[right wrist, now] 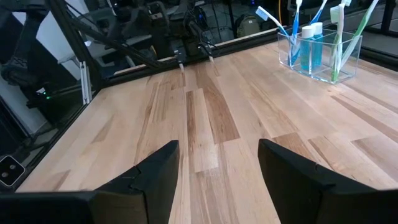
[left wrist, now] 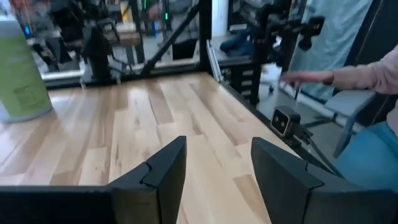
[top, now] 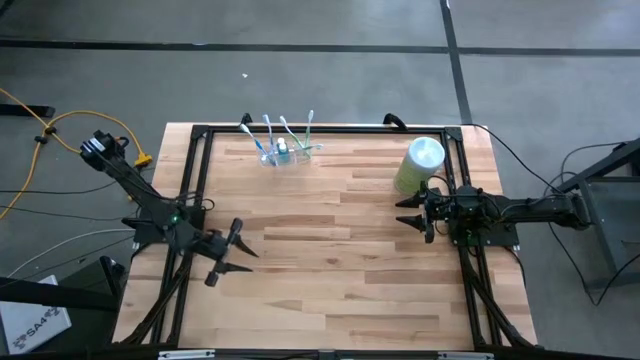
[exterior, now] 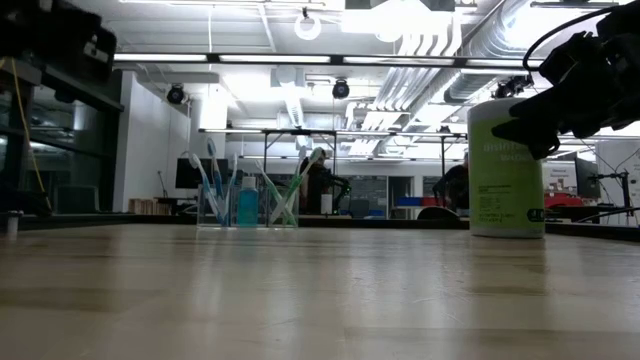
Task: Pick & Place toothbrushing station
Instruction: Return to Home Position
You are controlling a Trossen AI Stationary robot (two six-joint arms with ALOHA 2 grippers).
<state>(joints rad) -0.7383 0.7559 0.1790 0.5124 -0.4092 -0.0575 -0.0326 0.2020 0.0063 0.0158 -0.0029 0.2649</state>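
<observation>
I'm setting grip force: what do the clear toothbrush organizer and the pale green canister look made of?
Clear oblong organizer: likely glossy plastic; toothbrushes show through its walls. Pale green cylindrical canister: probably matt plastic or card, with printed text.

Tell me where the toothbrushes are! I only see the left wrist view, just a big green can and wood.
Observer: The toothbrushes stand in the clear holder at the table's far edge.
Operator: Anything else in it?
Observer: A small blue bottle, between the brushes.
Operator: And the other arm?
Observer: The right gripper hangs open and empty near the green canister.
</observation>
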